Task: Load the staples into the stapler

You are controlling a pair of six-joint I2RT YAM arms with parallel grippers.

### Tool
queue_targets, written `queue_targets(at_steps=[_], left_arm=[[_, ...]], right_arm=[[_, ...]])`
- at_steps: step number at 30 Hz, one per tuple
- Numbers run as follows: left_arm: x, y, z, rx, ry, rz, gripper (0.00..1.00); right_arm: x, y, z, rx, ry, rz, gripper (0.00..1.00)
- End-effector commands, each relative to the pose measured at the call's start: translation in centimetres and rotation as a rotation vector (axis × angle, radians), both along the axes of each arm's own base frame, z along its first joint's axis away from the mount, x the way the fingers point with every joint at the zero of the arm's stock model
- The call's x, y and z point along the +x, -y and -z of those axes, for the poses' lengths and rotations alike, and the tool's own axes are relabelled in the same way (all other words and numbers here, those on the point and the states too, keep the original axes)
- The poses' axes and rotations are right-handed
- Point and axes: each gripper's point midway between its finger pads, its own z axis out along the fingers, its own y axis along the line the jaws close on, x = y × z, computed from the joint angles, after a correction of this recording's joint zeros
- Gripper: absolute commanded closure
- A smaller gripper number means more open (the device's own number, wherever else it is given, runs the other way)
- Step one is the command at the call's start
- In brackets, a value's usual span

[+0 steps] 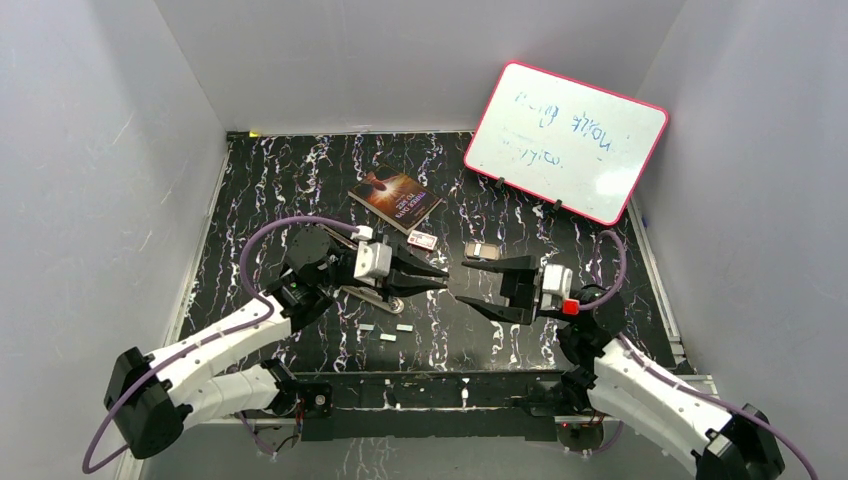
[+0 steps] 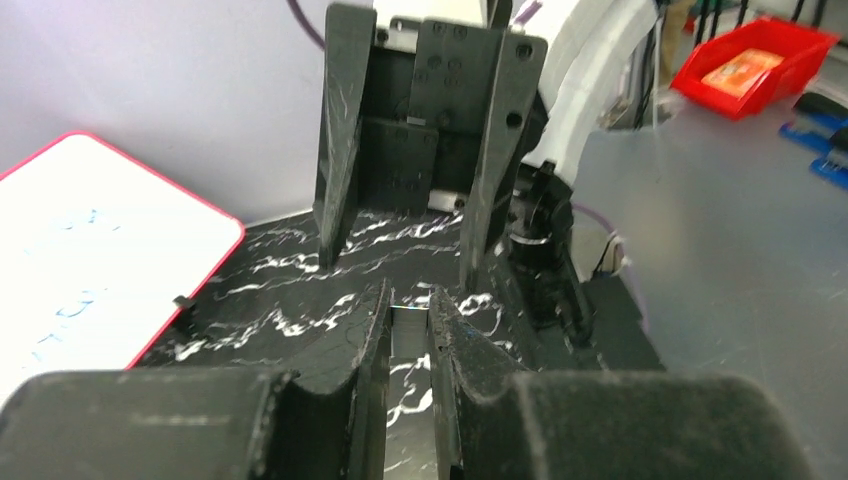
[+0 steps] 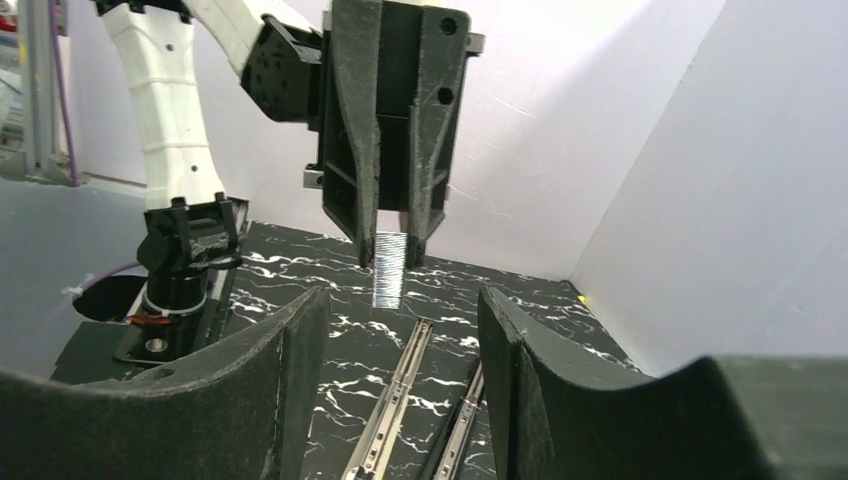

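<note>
Left jaws clamping staples [image 3: 388,268], strip pointing tip-down toward stapler [image 3: 398,395] rail lying beneath; right jaws hanging released opposite.

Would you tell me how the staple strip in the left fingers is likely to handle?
The staple strip looks thin and ribbed, so it is probably light yet may snap apart if bent. Held only at its top end by the left fingers, it could pivot or slip.
</note>
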Motion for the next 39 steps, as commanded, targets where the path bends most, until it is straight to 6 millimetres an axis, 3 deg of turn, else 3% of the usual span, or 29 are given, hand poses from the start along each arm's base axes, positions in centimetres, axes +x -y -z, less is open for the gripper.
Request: queue_targets(at_steps=[1, 7, 12, 18, 24, 28, 34, 39], left_arm=[[-0.1, -1.3, 0.6, 0.111, 0.102, -0.047, 1.00], [0.7, -3.2, 6.6, 0.357, 0.062, -0.124, 1.00], [3.1, -2.6, 10.8, 0.507, -0.033, -0.197, 1.00], [5.1, -2.1, 17.4, 0.775, 0.022, -0.206, 1.00], [6.1, -3.0, 22.3, 1.030, 0.088, -0.144, 1.00], [6.5, -3.3, 24.3, 1.131, 0.113, -0.111, 1.00], [6.1, -4.1, 27.0, 1.262, 0.135, -0.048, 1.00], [5.9, -3.7, 27.8, 1.285, 0.141, -0.020, 1.00]], right_arm=[[2.0, 1.4, -0.4, 0.031, -0.013, 0.164, 0.36], [6.6, 5.3, -0.2, 0.169, -0.157, 0.481, 0.32], [10.6, 7.3, 1.6, 0.246, -0.436, 0.655, 0.29], [11.6, 7.2, 2.5, 0.281, -0.595, 0.657, 0.29], [12.6, 8.8, 3.6, 0.330, -0.689, 0.744, 0.28], [12.9, 9.8, 4.2, 0.346, -0.714, 0.793, 0.28], [13.0, 9.4, 4.7, 0.303, -0.737, 0.799, 0.28], [13.1, 9.1, 5.0, 0.284, -0.749, 0.797, 0.27]])
